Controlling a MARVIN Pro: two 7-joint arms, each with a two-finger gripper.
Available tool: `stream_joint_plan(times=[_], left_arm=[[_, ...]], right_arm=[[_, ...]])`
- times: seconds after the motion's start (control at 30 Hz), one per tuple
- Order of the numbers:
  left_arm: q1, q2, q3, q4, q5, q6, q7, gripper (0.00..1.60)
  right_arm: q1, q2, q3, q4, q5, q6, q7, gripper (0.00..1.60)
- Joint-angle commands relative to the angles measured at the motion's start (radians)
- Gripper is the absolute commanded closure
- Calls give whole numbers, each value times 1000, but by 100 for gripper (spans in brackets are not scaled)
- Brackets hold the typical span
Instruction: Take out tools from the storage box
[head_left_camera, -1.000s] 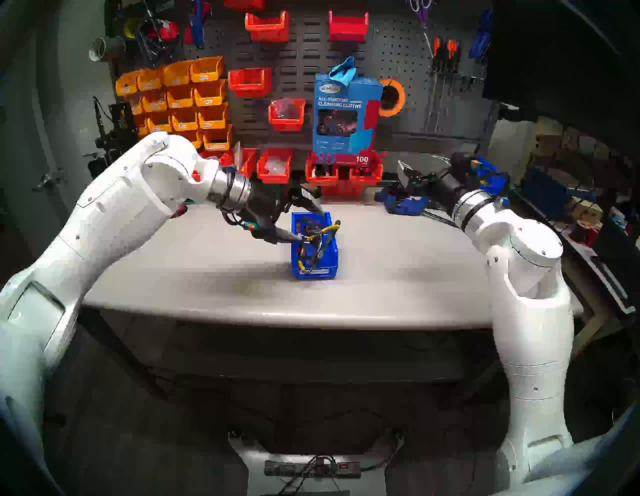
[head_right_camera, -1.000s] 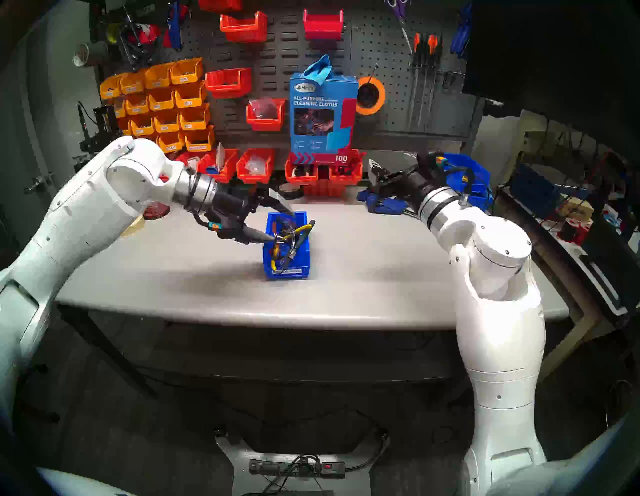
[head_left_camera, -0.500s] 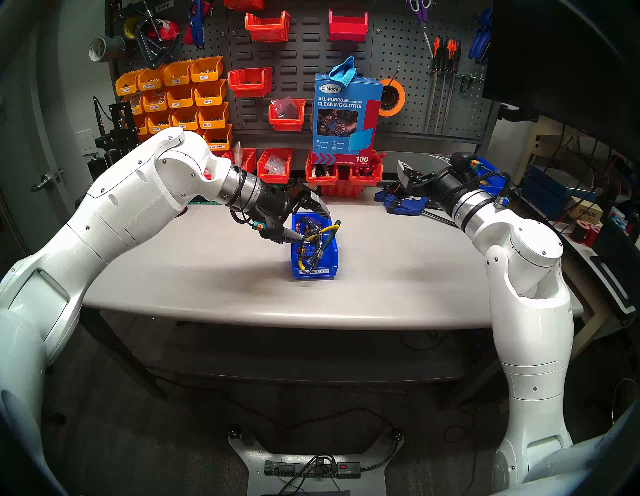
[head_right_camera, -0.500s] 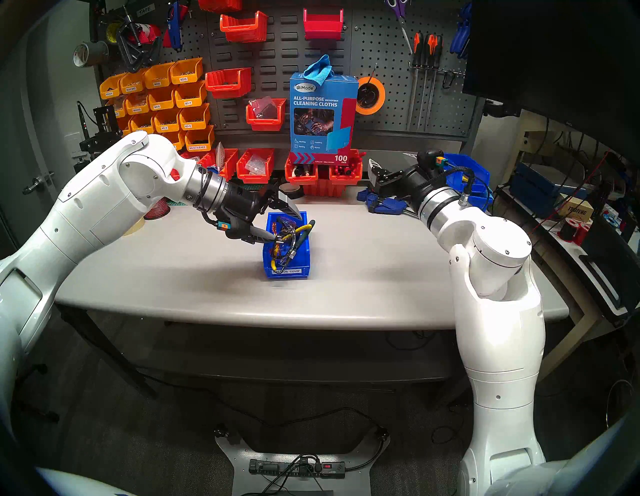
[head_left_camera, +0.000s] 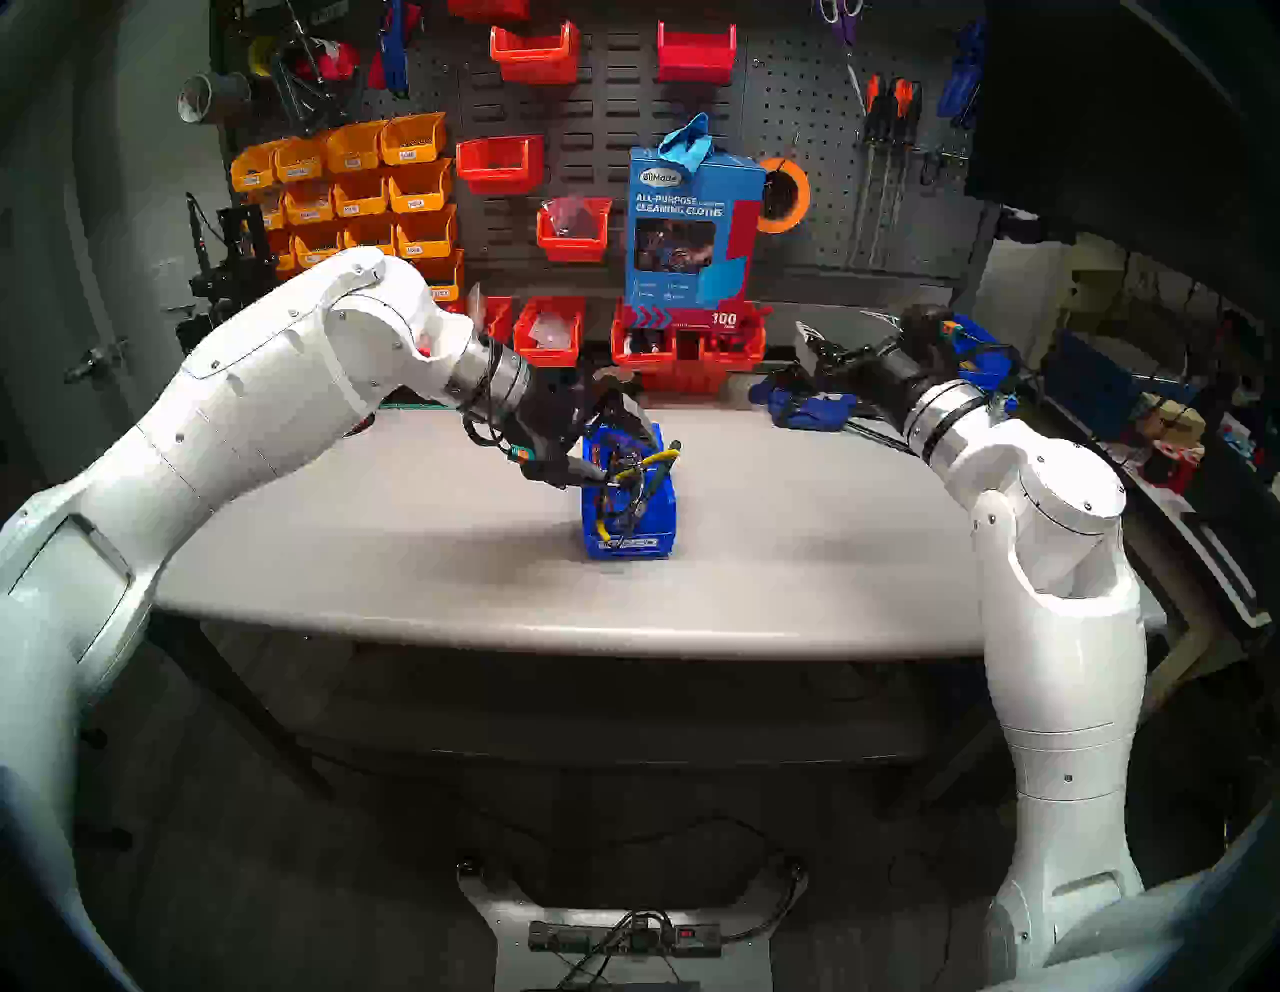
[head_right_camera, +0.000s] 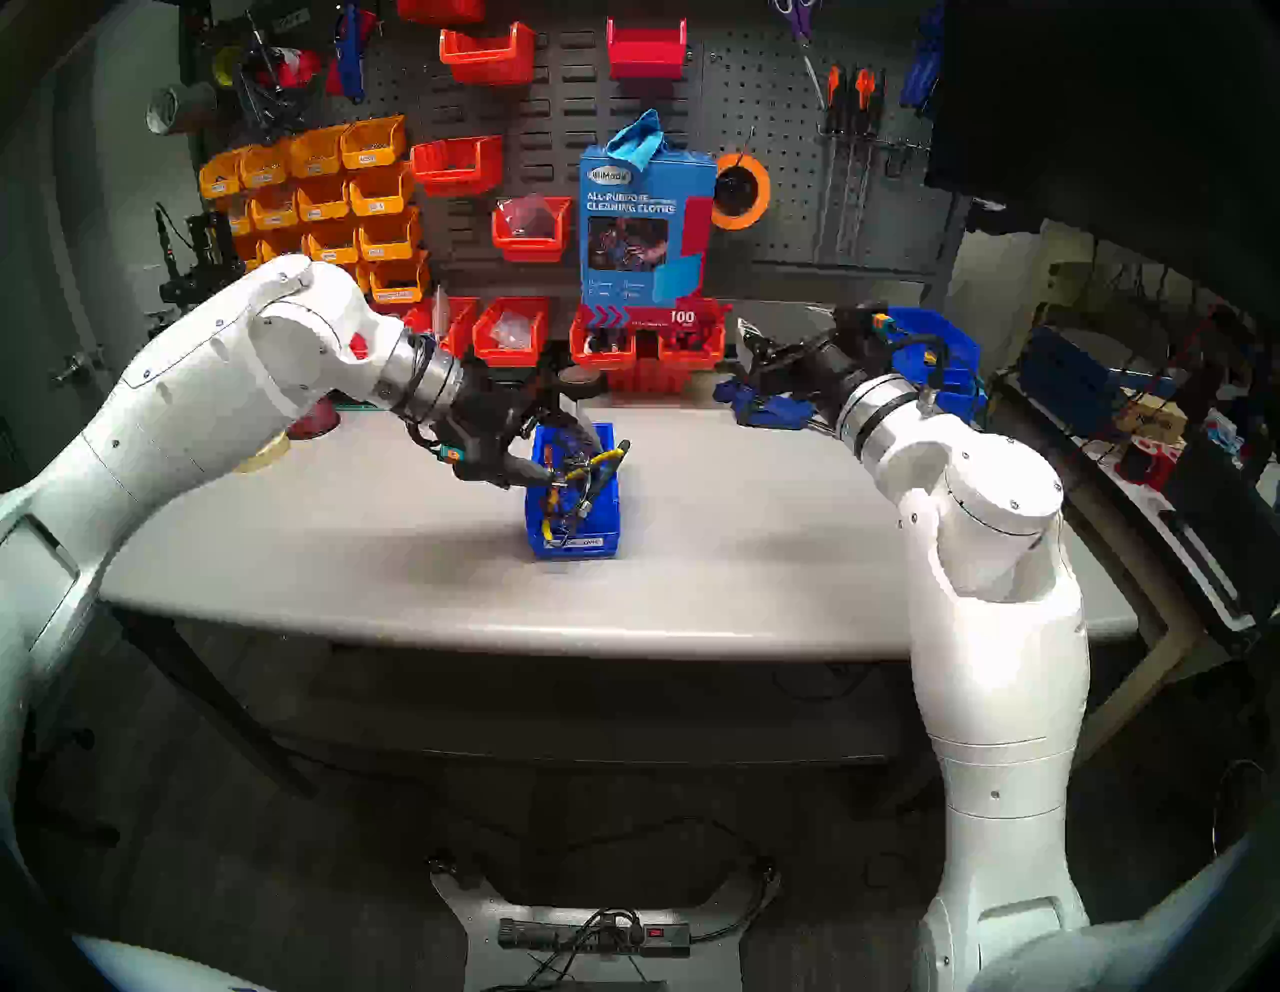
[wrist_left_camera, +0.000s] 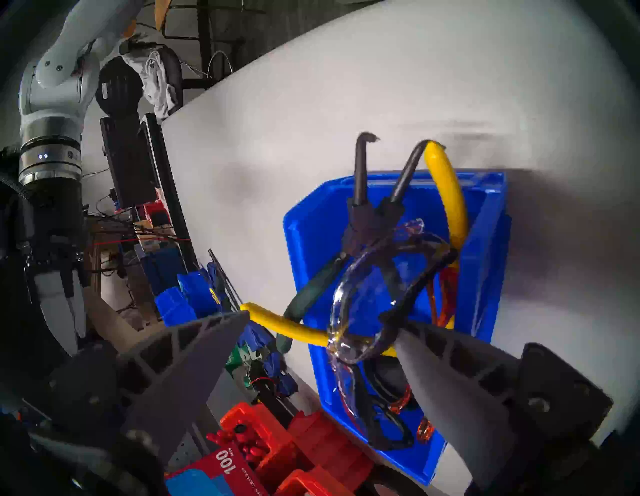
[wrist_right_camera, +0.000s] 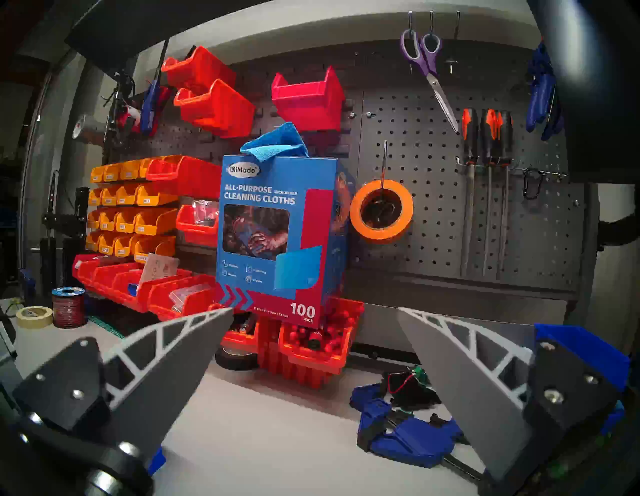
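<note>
A: What sits on the grey surface (head_left_camera: 429, 554)?

B: A small blue storage box (head_left_camera: 661, 516), mid-surface, holding safety glasses (wrist_left_camera: 367, 294), yellow-handled cutters (wrist_left_camera: 287, 327) and dark green-handled pliers (wrist_left_camera: 311, 289).

A: And the hands?

B: Left hand (wrist_left_camera: 322, 327) spread wide around the glasses at the box's rim. Right hand (wrist_right_camera: 313, 320) spread, empty, well apart.

The left arm reached in from the side, its wrist angled downward, and the left end effector (wrist_left_camera: 322, 325) stood with fingers spread wide apart, gripping nothing. The right arm was bent at the elbow and held back, roughly level; the right end effector (wrist_right_camera: 315, 320) gaped wide, empty.
</note>
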Motion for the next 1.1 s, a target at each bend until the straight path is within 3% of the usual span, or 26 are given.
stream_joint_plan(times=[0.0,0.03,0.07,0.13,0.37,0.4,0.43,0.47,1.07], left_arm=[[38,29,89,8,-2,-1,-24,51],[37,31,96,9,-4,-1,-22,56],[34,33,103,8,-5,-1,-21,83],[33,36,116,9,-8,-1,-18,97],[37,50,146,9,-26,-1,5,97],[37,51,148,9,-28,-1,9,104],[39,52,150,11,-33,-1,14,119],[38,53,154,12,-37,-1,20,160],[10,94,151,-1,-126,-1,205,160]], right_arm=[[12,1,2,-11,1,-2,0,0],[12,0,2,-11,0,-2,0,0],[12,0,2,-11,0,-2,1,0],[12,-1,2,-11,-1,-1,2,0],[12,-4,4,-11,-4,-1,4,0],[12,-4,4,-11,-4,-1,5,0],[12,-4,4,-11,-5,-1,5,0],[12,-5,4,-11,-5,-1,6,0],[13,-12,8,-11,-13,1,12,0]])
